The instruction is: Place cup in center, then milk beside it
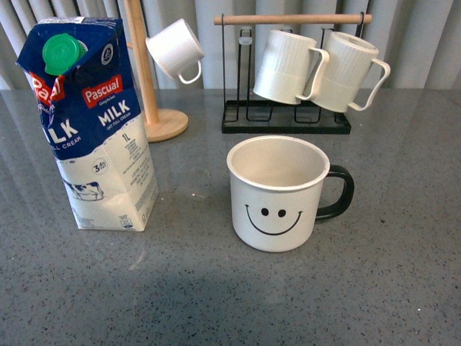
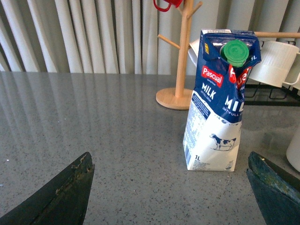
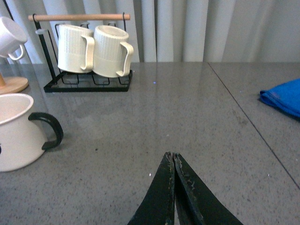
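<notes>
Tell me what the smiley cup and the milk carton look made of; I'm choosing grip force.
The cup looks like enamelled metal: a thin wall, a glossy white coat, a fine dark rim and a black handle. Glazed ceramic can't be ruled out. The milk looks like printed, coated paperboard with a slight sheen. Its folded gable top is creased and dented, so it would likely give under pressure. Its green cap looks like moulded plastic.

front: near, faces curtain (image 1: pixel 425 36) | left wrist shares milk (image 1: pixel 94 130) | right wrist shares cup (image 1: pixel 274 198)

cup (image 1: pixel 277 194) 1 | milk (image 1: pixel 94 130) 1 | ribbed mugs (image 1: pixel 284 66) 2 | small white cup (image 1: pixel 175 49) 1 | rack (image 1: pixel 238 124) 1 | mug tree (image 1: pixel 167 124) 1
</notes>
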Robot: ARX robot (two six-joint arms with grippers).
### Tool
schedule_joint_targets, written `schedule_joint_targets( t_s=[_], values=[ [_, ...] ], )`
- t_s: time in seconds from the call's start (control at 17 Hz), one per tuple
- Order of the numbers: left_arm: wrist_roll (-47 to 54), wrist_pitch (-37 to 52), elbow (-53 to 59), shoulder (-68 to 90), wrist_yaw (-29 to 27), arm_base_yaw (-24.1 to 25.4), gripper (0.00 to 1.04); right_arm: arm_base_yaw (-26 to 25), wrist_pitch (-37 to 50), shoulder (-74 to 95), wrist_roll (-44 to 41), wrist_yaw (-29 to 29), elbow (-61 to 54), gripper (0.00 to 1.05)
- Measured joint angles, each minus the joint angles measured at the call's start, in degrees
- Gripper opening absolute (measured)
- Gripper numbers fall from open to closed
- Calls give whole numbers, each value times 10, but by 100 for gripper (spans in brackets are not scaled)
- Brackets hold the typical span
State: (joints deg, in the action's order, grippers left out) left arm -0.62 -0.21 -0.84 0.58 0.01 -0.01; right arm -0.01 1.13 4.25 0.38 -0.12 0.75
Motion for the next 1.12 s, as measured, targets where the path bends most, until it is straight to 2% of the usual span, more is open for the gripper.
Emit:
schedule_joint_targets(
  t_s=[0.76,1.12],
  values=[
    [0,0,0,0,0,0,98,0,-14,-40,0,1,0,3],
    [0,0,0,0,0,0,98,0,-14,-40,0,1,0,78]
  ],
)
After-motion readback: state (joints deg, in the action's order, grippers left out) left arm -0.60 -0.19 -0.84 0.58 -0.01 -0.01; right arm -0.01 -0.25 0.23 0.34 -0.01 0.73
